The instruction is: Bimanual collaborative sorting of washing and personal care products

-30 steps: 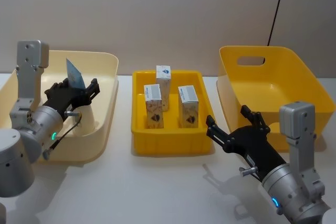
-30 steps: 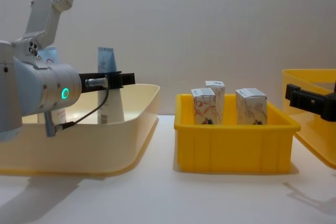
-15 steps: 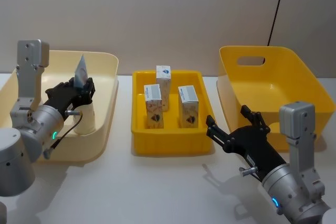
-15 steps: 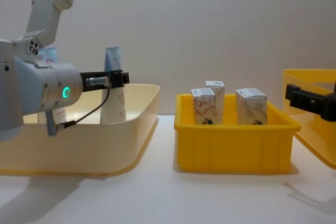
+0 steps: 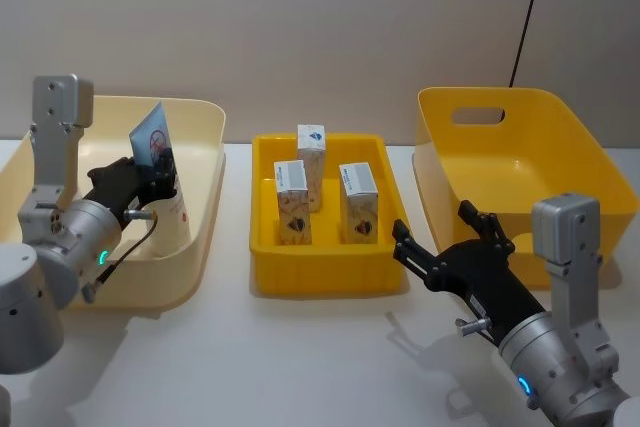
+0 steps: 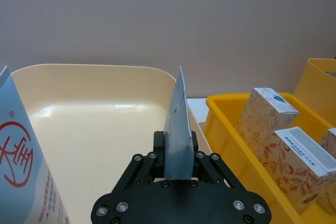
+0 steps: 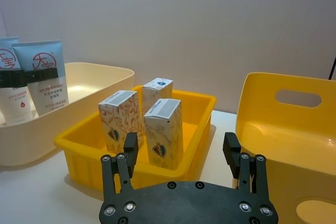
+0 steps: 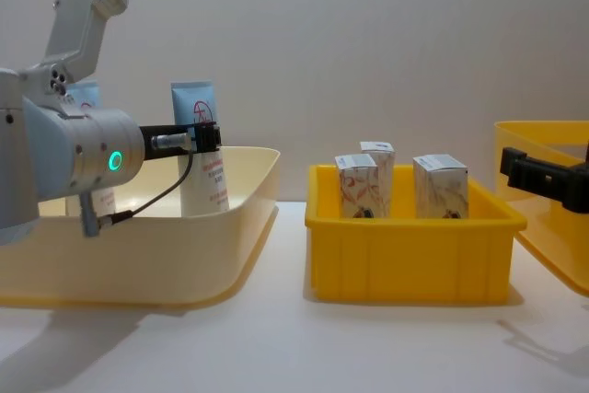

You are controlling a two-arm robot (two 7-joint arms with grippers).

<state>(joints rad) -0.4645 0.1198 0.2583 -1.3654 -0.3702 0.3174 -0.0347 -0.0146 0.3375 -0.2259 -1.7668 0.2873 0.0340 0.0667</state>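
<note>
Surface (image 5: 300,367), near right: right gripper (image 5: 432,222) hangs low over it, fingers spread w/ nothing between, pointed at the tray (image 5: 320,284). Prob. staged to take a carton next.

Left, a bit farther: left gripper (image 5: 160,171) is inside the cream bin (image 5: 205,112). Its fingers are clenched on a tube (image 5: 152,137) high up, below the crimped end, cap down, roughly upright. That hold lets the tube be stood on its cap. Can't tell if the cap still touches the bin floor. A second tube (image 6: 21,171) stands just beside it, so tubes seem to start here.

Mid: three cartons (image 5: 292,205) stand upright in the tray, apart from each other, so easy to pinch.

Far right: yellow bin (image 5: 560,105), likely the carton dest.
</note>
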